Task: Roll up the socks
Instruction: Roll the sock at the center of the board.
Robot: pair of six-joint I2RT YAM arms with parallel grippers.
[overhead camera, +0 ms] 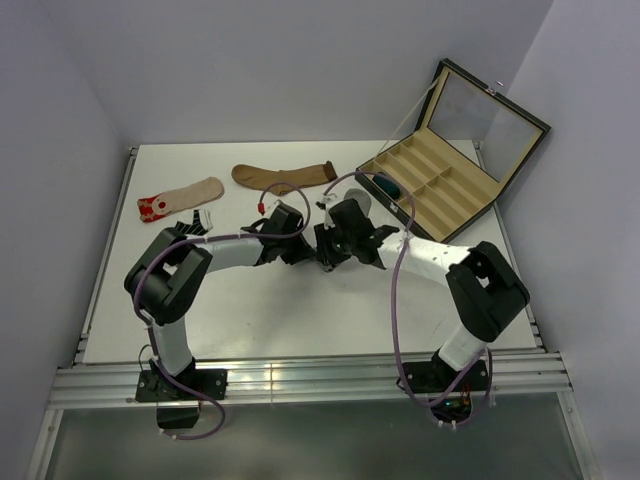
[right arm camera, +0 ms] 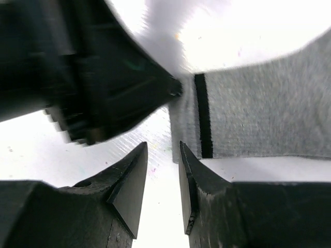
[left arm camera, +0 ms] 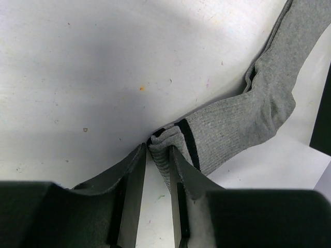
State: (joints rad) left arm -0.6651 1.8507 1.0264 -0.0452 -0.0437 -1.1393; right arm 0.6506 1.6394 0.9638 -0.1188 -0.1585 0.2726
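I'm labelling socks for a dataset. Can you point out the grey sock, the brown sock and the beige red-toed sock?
grey sock [left arm camera: 232,123]: left wrist view, ribbed leg past the black stripe.
brown sock [overhead camera: 285,177]: top external view, its middle.
beige red-toed sock [overhead camera: 190,195]: top external view, beige middle.

High rear view downward, wrist views close, sharing grey sock [left arm camera: 238,124]

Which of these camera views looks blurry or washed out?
Right wrist view: the left gripper is smeared and the table glares white; left wrist view: sharp, the grey sock crisp beside a soft shadow; top view: evenly lit, clear.
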